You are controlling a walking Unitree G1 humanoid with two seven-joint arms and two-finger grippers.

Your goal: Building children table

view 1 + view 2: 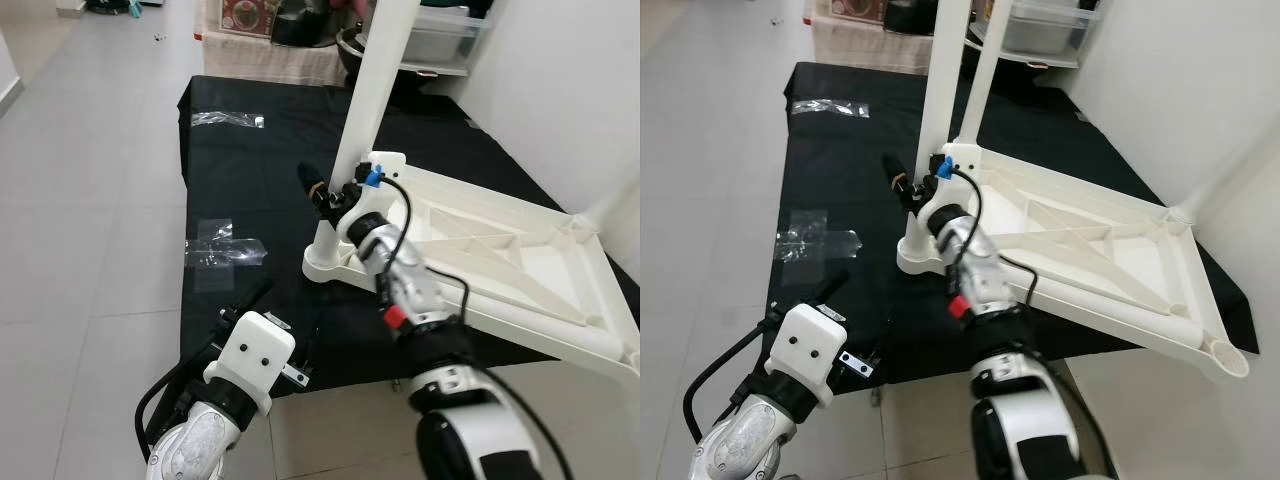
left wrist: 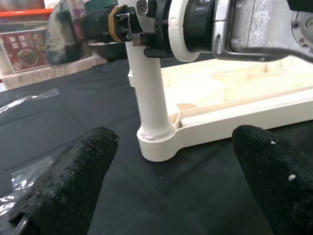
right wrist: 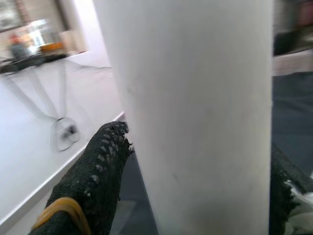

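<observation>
- Black cloth [image 1: 250, 180] covers a table on grey floor tiles; white tabletop [image 1: 500, 250] lies upside down on it.
- Right gripper [image 1: 328, 196] clamps the upright table leg [image 1: 375, 80] standing in the tabletop's corner.
- Left gripper [image 2: 171, 171] hovers spread, empty, nearby.

smooth white plastic table leg [image 2: 149, 93]

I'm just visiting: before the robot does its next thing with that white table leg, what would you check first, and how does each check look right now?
1. Right gripper around the table leg: ok, a finger on each side in the right wrist view.
2. Leg seated fully in the corner socket: cannot tell.
3. Leg upright: not ok, it leans slightly.
4. Upside-down tabletop resting on the black cloth: ok.
5. Left gripper free: ok, open, hovering short of the socket.
6. Plastic wrappers away from the socket: ok.
</observation>
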